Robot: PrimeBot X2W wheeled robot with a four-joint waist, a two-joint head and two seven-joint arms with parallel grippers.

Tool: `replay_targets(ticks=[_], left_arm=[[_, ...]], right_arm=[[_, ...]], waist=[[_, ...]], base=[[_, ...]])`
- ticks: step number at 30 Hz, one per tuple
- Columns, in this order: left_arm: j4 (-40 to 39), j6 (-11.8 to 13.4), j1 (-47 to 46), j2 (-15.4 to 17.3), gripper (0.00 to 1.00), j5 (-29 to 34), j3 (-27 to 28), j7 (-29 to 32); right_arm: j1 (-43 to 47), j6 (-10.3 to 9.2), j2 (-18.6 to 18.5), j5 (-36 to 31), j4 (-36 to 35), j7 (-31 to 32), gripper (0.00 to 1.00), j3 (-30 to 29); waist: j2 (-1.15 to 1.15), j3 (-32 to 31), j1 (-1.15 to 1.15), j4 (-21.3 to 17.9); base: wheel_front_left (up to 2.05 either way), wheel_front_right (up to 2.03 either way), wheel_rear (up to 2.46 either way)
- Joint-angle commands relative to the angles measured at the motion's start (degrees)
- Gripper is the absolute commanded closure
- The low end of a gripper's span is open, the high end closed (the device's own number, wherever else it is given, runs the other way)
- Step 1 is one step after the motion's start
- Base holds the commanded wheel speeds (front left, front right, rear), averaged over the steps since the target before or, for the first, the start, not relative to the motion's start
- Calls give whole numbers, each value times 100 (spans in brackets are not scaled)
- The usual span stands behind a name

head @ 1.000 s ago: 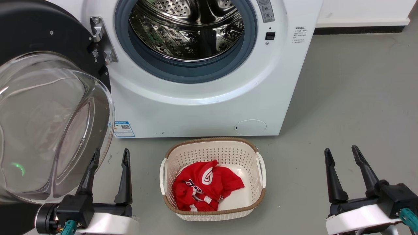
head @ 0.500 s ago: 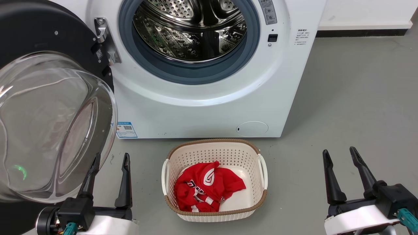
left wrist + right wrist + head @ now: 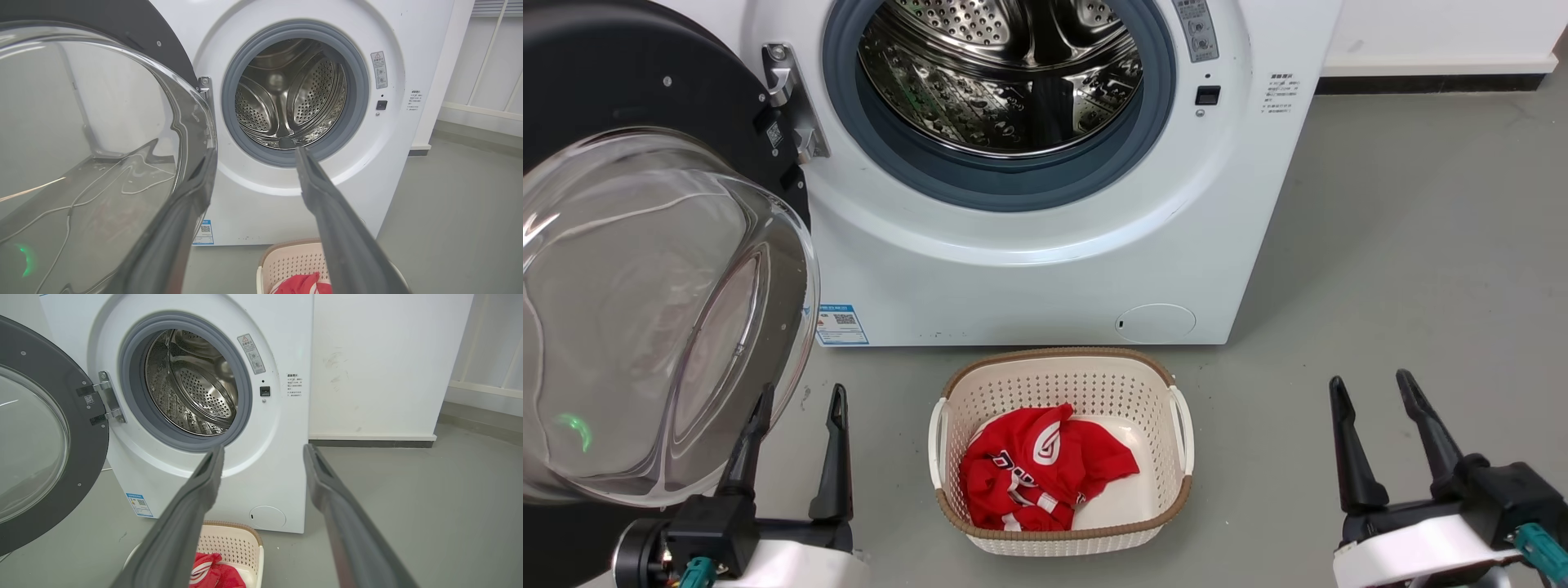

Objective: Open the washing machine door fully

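Note:
The washing machine door (image 3: pixel 645 106), a black disc with a bulging clear glass bowl (image 3: pixel 645 318), stands swung wide to the left on its steel hinge (image 3: pixel 788 98). The steel drum (image 3: pixel 1005 73) lies uncovered. My left gripper (image 3: pixel 800 396) is open at the lower left, its left finger just in front of the glass bowl's rim. In the left wrist view the door's glass (image 3: pixel 90 143) sits beside my left gripper (image 3: pixel 255 153). My right gripper (image 3: pixel 1372 388) hangs open at the lower right, far from the door (image 3: pixel 53 457), and holds nothing (image 3: pixel 263 451).
A white laundry basket (image 3: pixel 1176 425) with a brown rim stands on the grey floor before the machine, holding a red garment (image 3: pixel 1037 478). A small round white flap (image 3: pixel 1156 322) sits low on the machine's front. A white wall (image 3: pixel 388 363) runs along the right.
The whole head view has shifted slightly right and down, so the camera moved. Both grippers stay open in much the same places, and the door's angle looks unchanged.

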Motion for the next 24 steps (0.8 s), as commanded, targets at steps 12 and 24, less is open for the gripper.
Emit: replay_targets(ticks=[12, 24], left_arm=[[320, -12, -128, -7, 100, -1139, 48, 295], [514, -28, -262, -5, 100, -2418, 82, 594]], right_arm=[[-64, 0, -69, 1181, 218, 172, 100, 20], [-222, -1, -137, 2502, 414, 389, 100, 11]], waist=[[0, -15, 0, -2], [0, -37, 0, -8]], base=[[0, 0, 0], [0, 0, 0]])
